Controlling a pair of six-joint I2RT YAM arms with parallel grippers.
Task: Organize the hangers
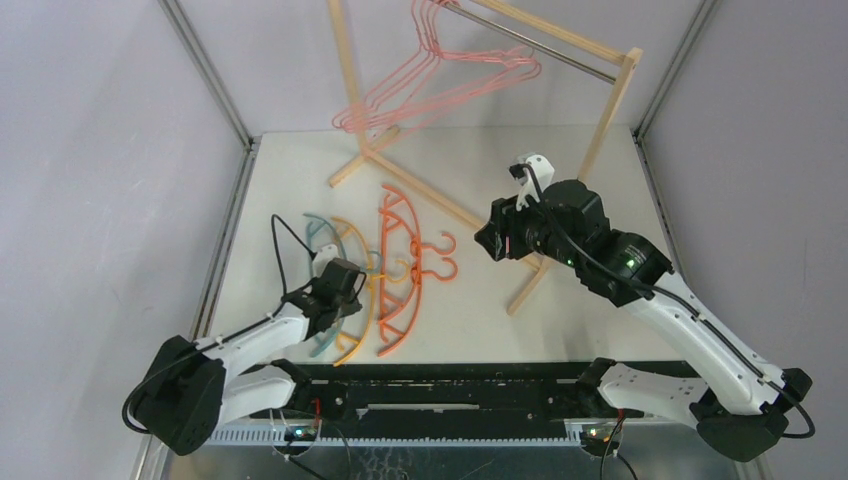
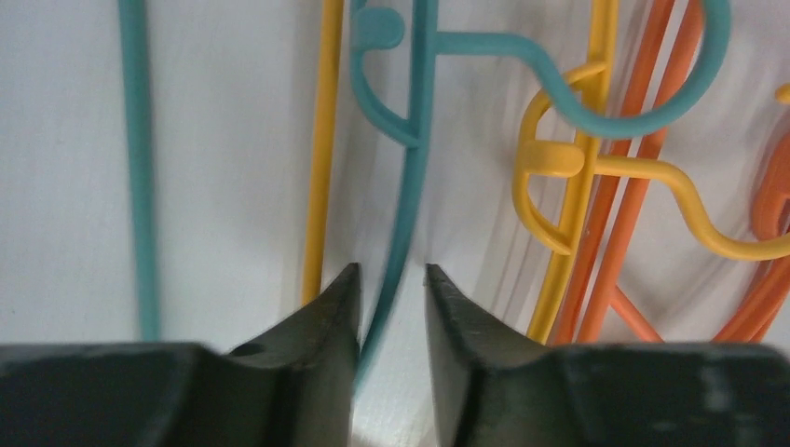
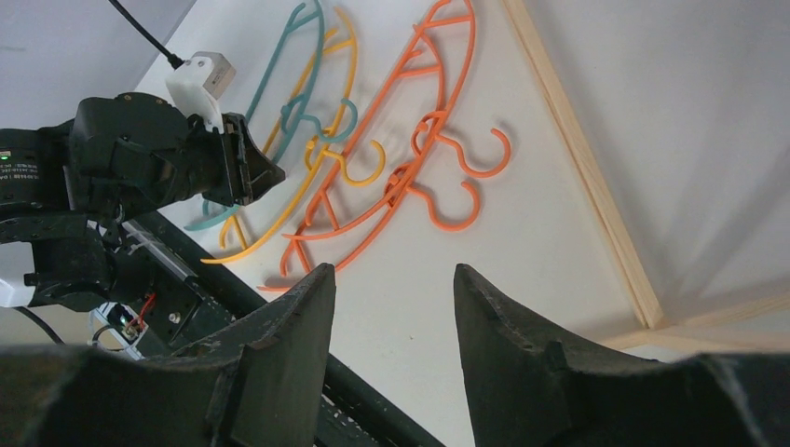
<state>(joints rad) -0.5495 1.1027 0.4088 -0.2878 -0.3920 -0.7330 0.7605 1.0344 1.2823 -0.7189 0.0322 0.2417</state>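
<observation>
Several pink wire hangers [image 1: 440, 90] hang on the rack's metal rod [image 1: 540, 42]. Teal [image 1: 322, 228], yellow [image 1: 372, 300] and orange [image 1: 421, 285] plastic hangers lie overlapping on the white table. My left gripper [image 1: 350, 285] is low over the teal and yellow ones. In the left wrist view its jaws [image 2: 391, 279] stand narrowly apart around a thin bar of the teal hanger [image 2: 410, 205], which touches the left finger; yellow [image 2: 321, 140] and orange [image 2: 643, 186] bars lie beside it. My right gripper [image 1: 490, 240] hovers open and empty [image 3: 391, 279] right of the orange hooks [image 3: 466, 186].
The pale wooden rack [image 1: 610, 100] stands at the back, its foot bars [image 1: 440, 195] running diagonally across the table beside the orange hangers and under my right arm. Grey walls and metal frame posts enclose the table. A black rail runs along the near edge [image 3: 373, 400].
</observation>
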